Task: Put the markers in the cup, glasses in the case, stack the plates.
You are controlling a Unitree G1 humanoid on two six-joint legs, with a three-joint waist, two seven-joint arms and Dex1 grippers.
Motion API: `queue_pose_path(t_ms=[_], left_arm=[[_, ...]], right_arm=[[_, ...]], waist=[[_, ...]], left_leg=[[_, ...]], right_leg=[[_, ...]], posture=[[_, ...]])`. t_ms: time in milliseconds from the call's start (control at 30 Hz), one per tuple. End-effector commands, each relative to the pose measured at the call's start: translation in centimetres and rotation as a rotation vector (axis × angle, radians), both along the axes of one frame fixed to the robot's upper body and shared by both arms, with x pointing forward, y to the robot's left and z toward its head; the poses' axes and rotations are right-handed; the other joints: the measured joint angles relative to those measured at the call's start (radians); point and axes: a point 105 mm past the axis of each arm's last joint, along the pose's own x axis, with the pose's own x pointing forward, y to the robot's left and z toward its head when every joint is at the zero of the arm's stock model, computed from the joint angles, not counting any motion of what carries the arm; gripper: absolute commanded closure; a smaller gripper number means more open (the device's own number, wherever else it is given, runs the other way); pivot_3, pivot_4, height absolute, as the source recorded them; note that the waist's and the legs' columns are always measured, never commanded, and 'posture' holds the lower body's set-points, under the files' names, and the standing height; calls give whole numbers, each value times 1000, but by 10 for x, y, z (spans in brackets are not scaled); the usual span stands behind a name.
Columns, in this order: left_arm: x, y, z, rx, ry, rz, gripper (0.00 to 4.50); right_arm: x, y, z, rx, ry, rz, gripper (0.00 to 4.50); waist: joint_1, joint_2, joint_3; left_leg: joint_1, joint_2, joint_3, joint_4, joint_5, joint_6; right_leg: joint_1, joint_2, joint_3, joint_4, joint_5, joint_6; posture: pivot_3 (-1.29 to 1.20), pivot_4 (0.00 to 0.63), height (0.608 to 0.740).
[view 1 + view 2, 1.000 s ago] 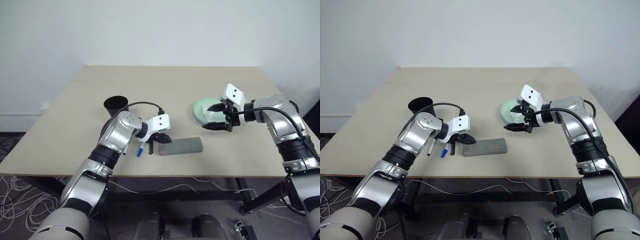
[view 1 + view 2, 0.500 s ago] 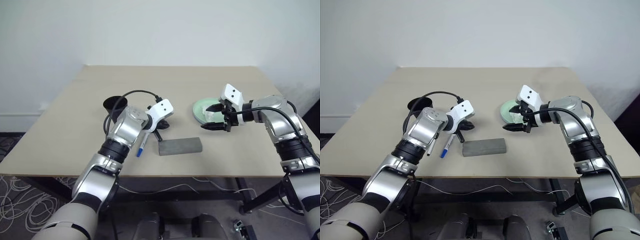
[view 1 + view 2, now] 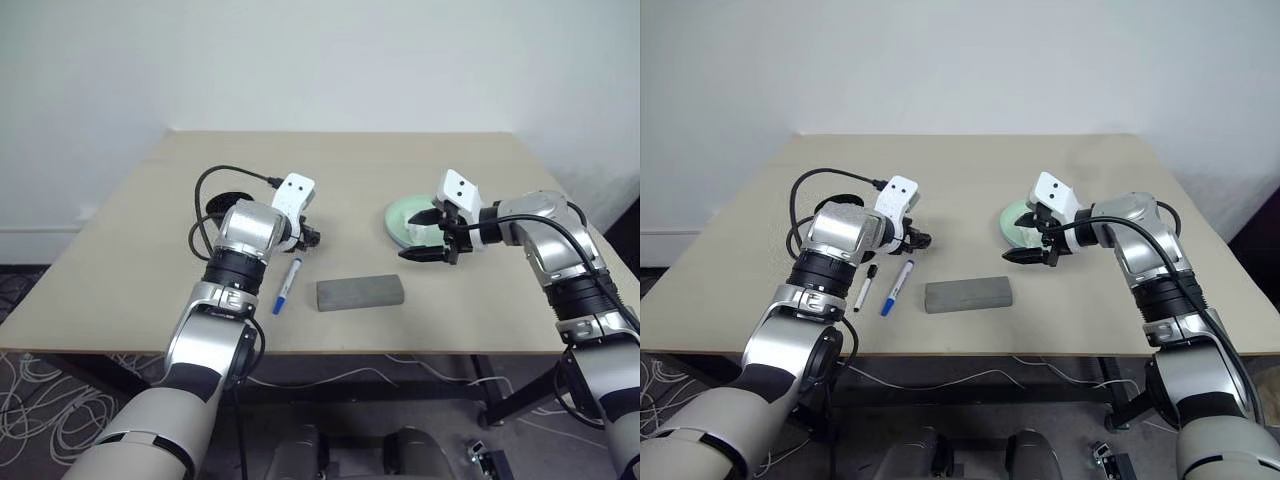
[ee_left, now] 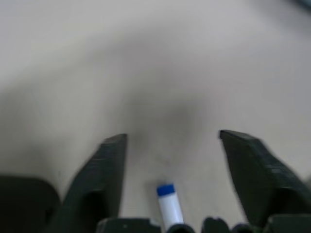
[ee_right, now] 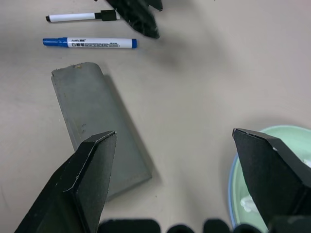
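The blue-capped marker point(image 3: 896, 286) lies flat on the bench point(image 3: 970, 180), just beside the black-capped marker point(image 3: 865, 287) and left of the grey case point(image 3: 968, 294); the black cup point(image 3: 222, 205) stands behind them, largely hidden by the left arm. The left gripper point(image 4: 170, 160) hovers over the far end of the blue-capped marker, its fingers point(image 4: 104, 174) spread wide and empty, the marker's tail showing between them in the left wrist view. The step in hand appears to be picking up this marker for the cup. A good grasp would straddle the barrel near its middle, fingers crosswise to its length, so that the pen neither pivots nor slides on lifting; the neighbouring marker sits close enough to be nudged. The right gripper point(image 3: 437, 236) hangs above the near edge of the green plate point(image 3: 405, 215), fingers point(image 5: 87, 170) likewise wide apart and holding nothing. A blue rim point(image 5: 232, 194) shows beneath the green plate, suggesting the plates are stacked.
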Motion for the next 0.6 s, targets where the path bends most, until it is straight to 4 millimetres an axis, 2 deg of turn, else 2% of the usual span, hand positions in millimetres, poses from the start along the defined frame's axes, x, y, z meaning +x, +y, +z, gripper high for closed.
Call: queue_pose_path(t_ms=[33, 367, 467, 600], left_arm=[[4, -6, 20, -38, -32, 21, 18], [10, -2, 25, -143, -12, 145, 18], [10, 2, 24, -90, -8, 159, 18], [4, 6, 15, 32, 85, 188, 18]], right_arm=[[3, 4, 16, 10, -53, 17, 361], [3, 5, 16, 11, -52, 18, 361], [3, 5, 16, 12, -52, 18, 361], [3, 5, 16, 14, -53, 17, 361]], waist=[[0, 0, 0], [-1, 0, 0], [-1, -1, 0], [-1, -1, 1]], left_leg=[[0, 0, 0, 0, 0, 0], [0, 0, 0, 0, 0, 0], [0, -1, 0, 0, 0, 0], [0, -2, 0, 0, 0, 0]], right_leg=[[0, 0, 0, 0, 0, 0], [0, -1, 0, 0, 0, 0], [0, -1, 0, 0, 0, 0], [0, 0, 0, 0, 0, 1]], posture=[[0, 0, 700], [0, 0, 700], [0, 0, 700], [0, 0, 700]])
